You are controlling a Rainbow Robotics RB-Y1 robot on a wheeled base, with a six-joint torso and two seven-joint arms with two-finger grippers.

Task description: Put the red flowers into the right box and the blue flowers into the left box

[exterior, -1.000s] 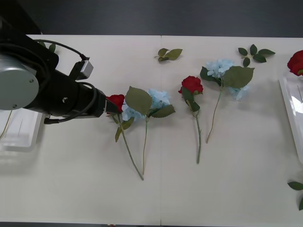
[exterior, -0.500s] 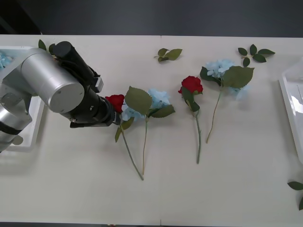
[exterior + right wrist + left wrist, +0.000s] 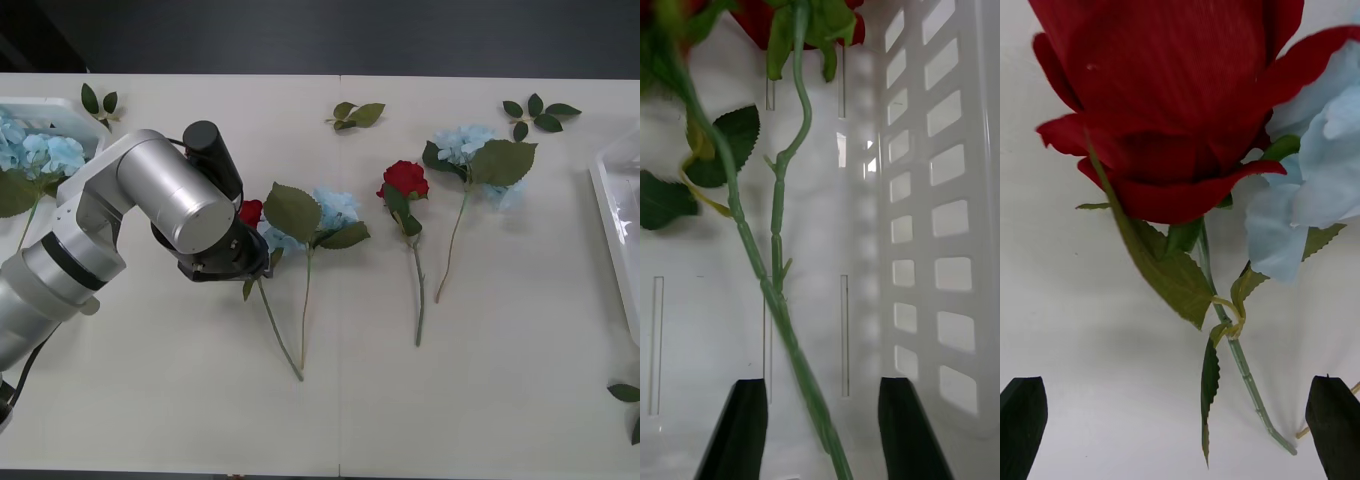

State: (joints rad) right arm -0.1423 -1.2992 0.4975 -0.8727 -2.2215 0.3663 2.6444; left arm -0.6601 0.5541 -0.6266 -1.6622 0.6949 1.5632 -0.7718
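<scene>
While the left box point(image 3: 60, 108) holds blue flowers point(image 3: 45, 152), the left gripper point(image 3: 1180, 439) hovers wide open over a rose point(image 3: 250, 212) beside a blue bloom point(image 3: 335, 208); light, floppy, best pinched on its thin stem. Farther right, the right gripper point(image 3: 824, 427) stands open astride a rose stem point(image 3: 782, 330), seemingly over the right box point(image 3: 929, 225).

red flowers: one rose point(image 3: 250, 211) lies flat just beneath the left gripper point(image 3: 1180, 431), its head ahead of the wide-spread fingers; another rose point(image 3: 405, 180) lies further right; green rose stems point(image 3: 782, 300) run between the right gripper's parted fingers.
blue flowers: one point(image 3: 335, 208) touches the near rose; another point(image 3: 465, 142) lies well right; a bunch point(image 3: 45, 152) lies in the left box.
left box: white tray point(image 3: 75, 108), left of the left gripper.
right box: white tray point(image 3: 612, 205); slotted wall beside the right gripper.
</scene>
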